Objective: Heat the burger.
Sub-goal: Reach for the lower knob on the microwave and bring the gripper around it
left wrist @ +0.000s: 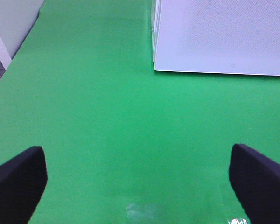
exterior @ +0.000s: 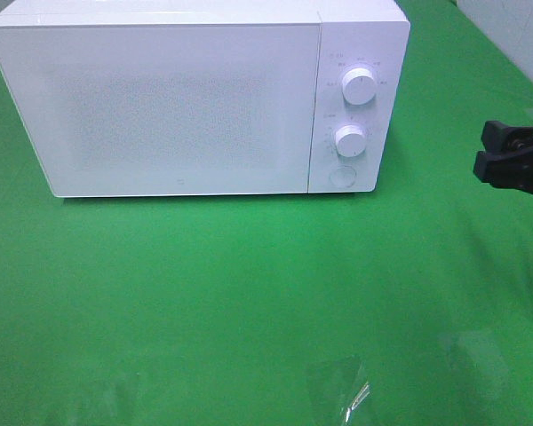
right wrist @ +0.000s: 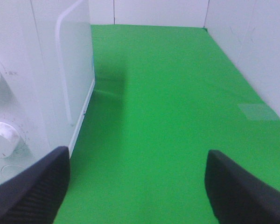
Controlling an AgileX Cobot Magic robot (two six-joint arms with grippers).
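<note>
The green counter [exterior: 249, 293] carries a white microwave [exterior: 355, 40] toward its far edge, its door [exterior: 160, 102] closed. The burger appears in no view; it may sit behind that frosted door, so progress is hard to judge. The right gripper [exterior: 485, 149], near the counter's right edge, and the left gripper [left wrist: 137, 182] both gape wide, holding nothing.

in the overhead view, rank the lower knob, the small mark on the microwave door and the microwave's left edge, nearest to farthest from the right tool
From the right tool:
1. lower knob, on the control panel at the microwave's right end.
2. small door mark, low on the door, near its middle.
3. microwave's left edge, at the far end from the tool.
</note>
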